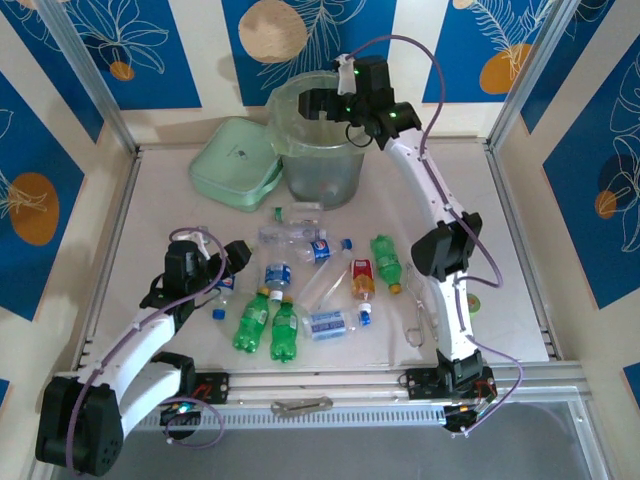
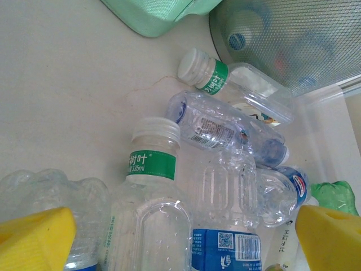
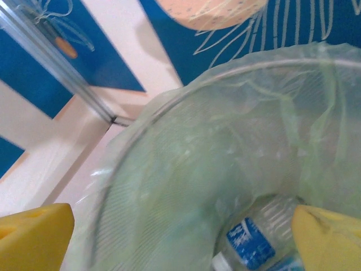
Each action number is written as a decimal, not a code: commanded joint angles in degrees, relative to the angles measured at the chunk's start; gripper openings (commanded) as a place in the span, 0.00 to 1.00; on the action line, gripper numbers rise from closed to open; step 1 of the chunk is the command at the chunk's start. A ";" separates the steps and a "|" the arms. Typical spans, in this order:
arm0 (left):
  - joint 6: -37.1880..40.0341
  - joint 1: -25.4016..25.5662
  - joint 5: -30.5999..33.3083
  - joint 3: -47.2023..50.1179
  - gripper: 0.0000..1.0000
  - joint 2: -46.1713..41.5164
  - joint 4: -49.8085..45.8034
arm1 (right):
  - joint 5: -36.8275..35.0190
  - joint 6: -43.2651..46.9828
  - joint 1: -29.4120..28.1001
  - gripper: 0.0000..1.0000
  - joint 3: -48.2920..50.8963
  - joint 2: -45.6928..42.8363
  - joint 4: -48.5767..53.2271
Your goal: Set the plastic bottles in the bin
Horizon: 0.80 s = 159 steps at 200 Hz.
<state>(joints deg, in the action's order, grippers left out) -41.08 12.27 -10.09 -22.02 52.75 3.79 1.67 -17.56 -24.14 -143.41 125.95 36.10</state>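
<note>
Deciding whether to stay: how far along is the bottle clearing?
Done: at least one blue-labelled bottle lies in the bin. In hand: nothing; the right gripper hangs open over the bin, the left gripper open above the pile. Left: roughly ten bottles on the table, clear, green and one orange.

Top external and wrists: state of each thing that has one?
bin: upright, lidless, bag-lined, blue-labelled bottle inside.
green case: lying flat left of bin.
loose plastic bottles: lying down, scattered.
left gripper: jaws open over loose bottles.
right gripper: jaws open over bin.
</note>
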 commanded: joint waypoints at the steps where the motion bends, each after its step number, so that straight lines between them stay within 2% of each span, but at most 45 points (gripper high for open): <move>1: 0.66 -0.27 0.40 -2.59 1.00 0.29 -2.61 | -1.37 3.48 -2.15 0.99 6.76 -9.36 0.99; 50: 5.89 0.04 9.56 -8.91 1.00 -0.52 -19.54 | -4.09 2.96 -3.71 0.99 37.08 -28.60 -7.28; 88: 9.08 0.18 15.72 -11.01 1.00 -2.96 -28.82 | -5.64 0.70 -3.37 0.99 59.11 -41.34 -14.34; 115: 9.40 0.10 17.12 -10.47 1.00 -3.73 -30.95 | -7.93 -3.39 -1.94 0.99 70.00 -47.36 -15.47; 159: 6.24 0.12 15.02 -8.75 1.00 -0.88 -29.31 | -12.44 -7.55 -0.73 0.99 81.83 -54.24 -20.45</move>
<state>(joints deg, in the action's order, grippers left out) -33.76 12.29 4.78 -31.38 50.41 -24.51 -7.60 -21.58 -25.34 -65.47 76.34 21.58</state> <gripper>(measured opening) 0.996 0.991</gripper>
